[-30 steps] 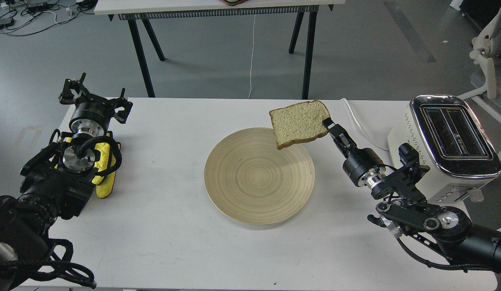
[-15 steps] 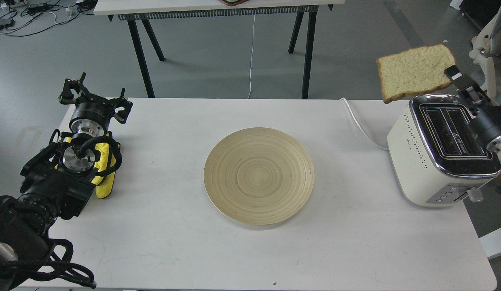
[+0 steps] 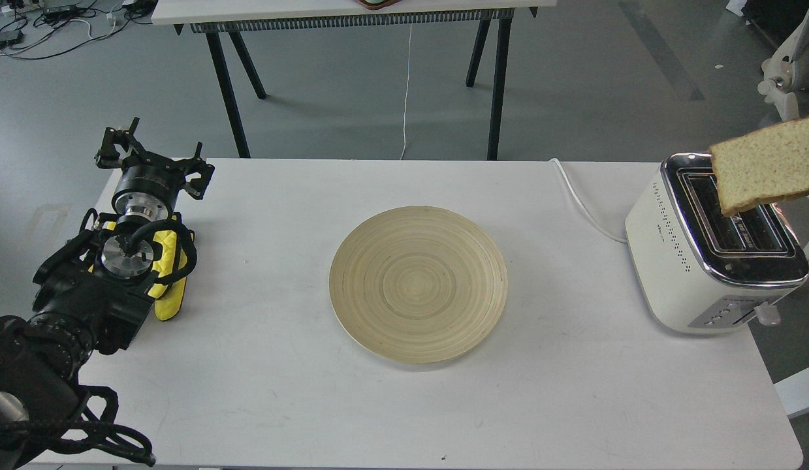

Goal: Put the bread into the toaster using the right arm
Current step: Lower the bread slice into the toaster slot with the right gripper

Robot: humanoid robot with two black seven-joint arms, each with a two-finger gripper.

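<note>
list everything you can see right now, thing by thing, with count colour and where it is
bread: 1, pale tan with brown crust, in the air above the toaster's far end, at the right edge of the view
toaster: 1, cream-white with chrome top, two dark slots, right end of the table
cord: 1, white, on the table left of the toaster
plate: 1, light wood, round, middle of the table
table: 1, white, fills the foreground
yellow pad: 1, yellow, under the left arm
second table: 1, white top, black legs, far behind
left gripper: 1, black, fingers spread wide open, left end of the table
right gripper: out of view
</note>
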